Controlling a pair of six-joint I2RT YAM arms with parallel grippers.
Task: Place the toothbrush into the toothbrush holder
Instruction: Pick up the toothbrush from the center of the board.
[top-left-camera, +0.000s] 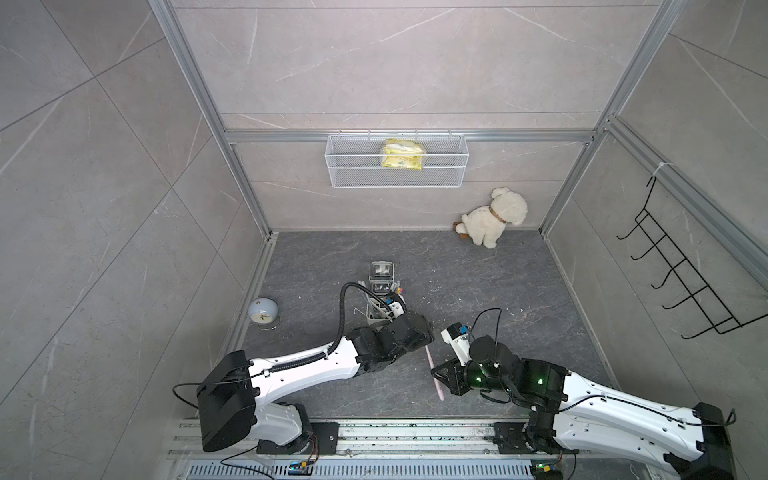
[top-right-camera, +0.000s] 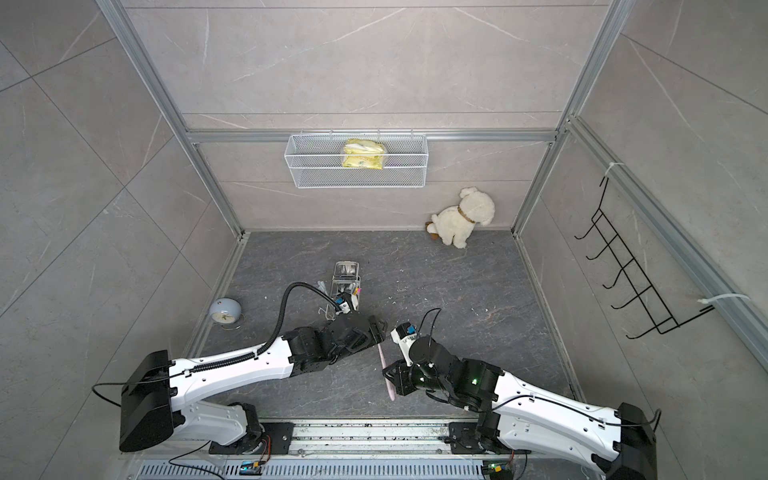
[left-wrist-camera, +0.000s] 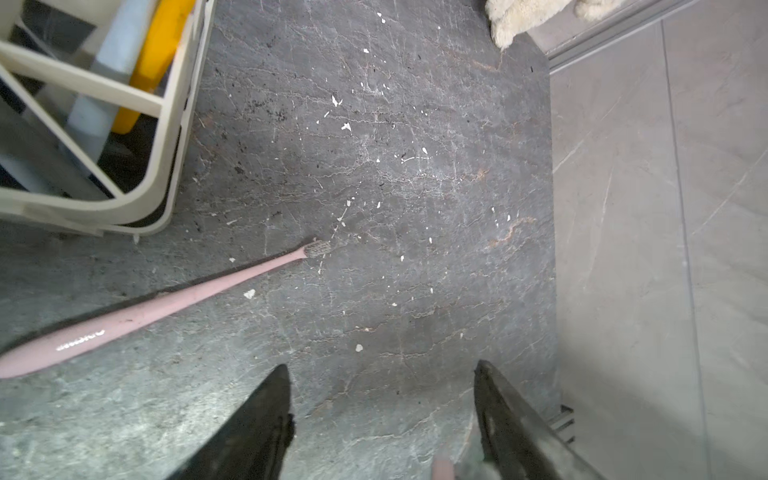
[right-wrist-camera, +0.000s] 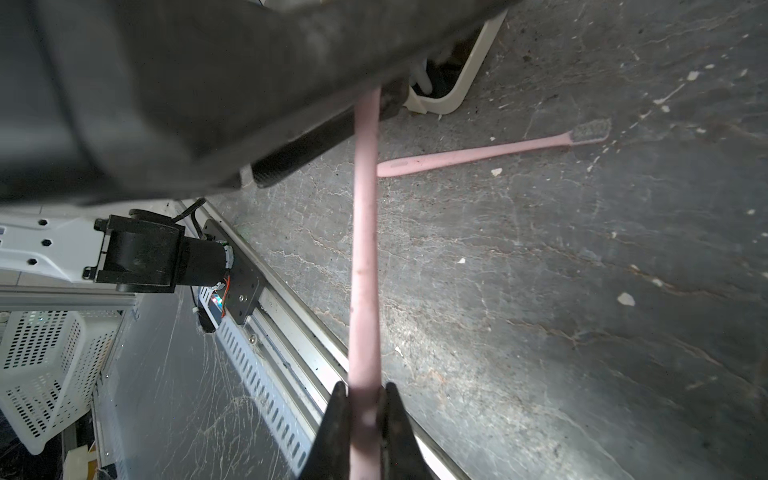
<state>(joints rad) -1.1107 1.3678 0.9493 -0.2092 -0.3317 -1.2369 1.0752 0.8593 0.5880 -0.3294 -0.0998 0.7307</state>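
Observation:
My right gripper (right-wrist-camera: 363, 388) is shut on the handle of a pink toothbrush (right-wrist-camera: 365, 249), held above the floor. In both top views this toothbrush (top-left-camera: 434, 370) (top-right-camera: 386, 370) runs from the right gripper (top-left-camera: 437, 374) up to the left gripper (top-left-camera: 428, 332). The left gripper (left-wrist-camera: 382, 365) is open, and the held brush's pink tip (left-wrist-camera: 442, 469) shows low between its fingers. A second pink toothbrush (left-wrist-camera: 166, 307) (right-wrist-camera: 490, 151) lies flat on the floor. The cream-white toothbrush holder (top-left-camera: 380, 291) (top-right-camera: 345, 282) (left-wrist-camera: 174, 124) stands just beyond the left gripper, partly hidden by it.
A pale blue clock (top-left-camera: 262, 312) sits at the left wall. A white plush dog (top-left-camera: 494, 218) leans in the back right corner. On the back wall hangs a wire basket (top-left-camera: 353, 166) with a yellow pack. A black hook rack (top-left-camera: 681, 282) is on the right wall.

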